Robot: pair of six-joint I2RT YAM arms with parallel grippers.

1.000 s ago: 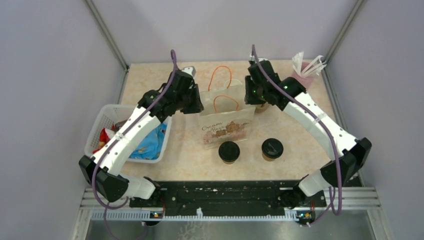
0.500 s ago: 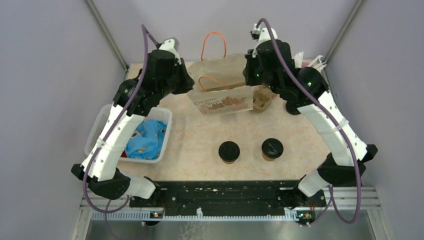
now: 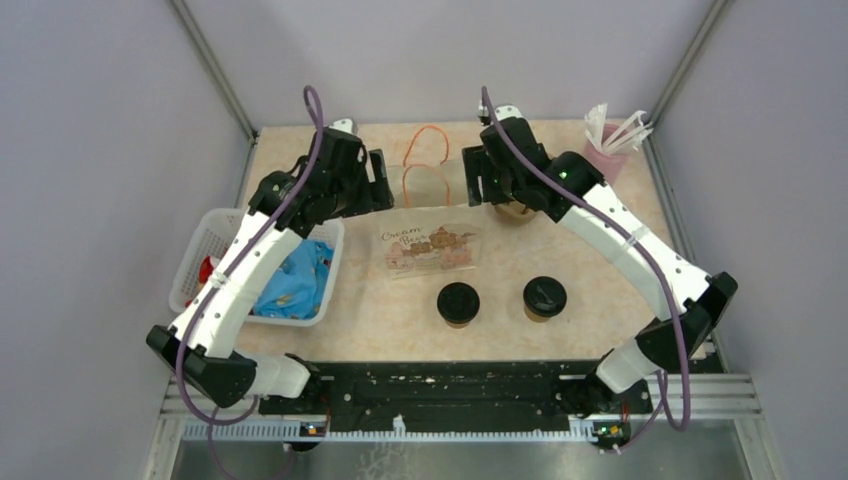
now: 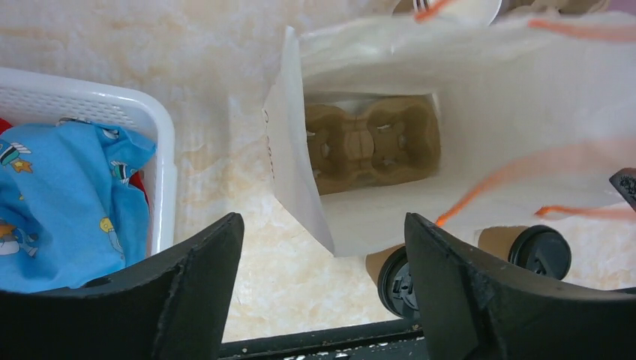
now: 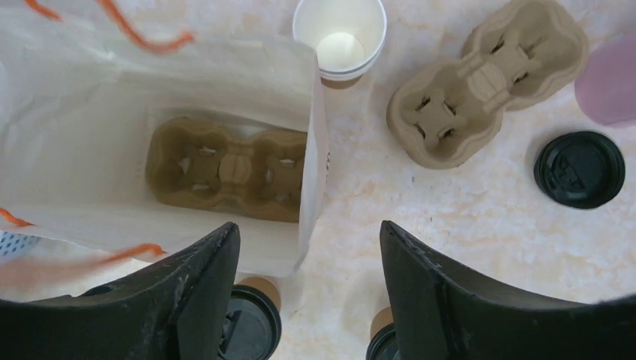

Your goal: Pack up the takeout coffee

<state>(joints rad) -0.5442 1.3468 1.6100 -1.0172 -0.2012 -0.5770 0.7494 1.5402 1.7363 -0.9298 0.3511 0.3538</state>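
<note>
Black-lidded brown cups (image 3: pixel 458 303), white orange-handled bag (image 3: pixel 430 245), blue printed cloth (image 3: pixel 300 280)

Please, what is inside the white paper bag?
A brown cup carrier lies on the bottom of the bag, its holes empty. The two lidded cups stand outside. The bag floor under the carrier is covered.

table top (image 3: pixel 385 315): beige marbled surface, evenly lit. enclosure: plain pale grey-lilac walls (image 3: pixel 100 150) on the left, back and right sides. metal posts (image 3: pixel 212 70) stand at both back corners.
</note>
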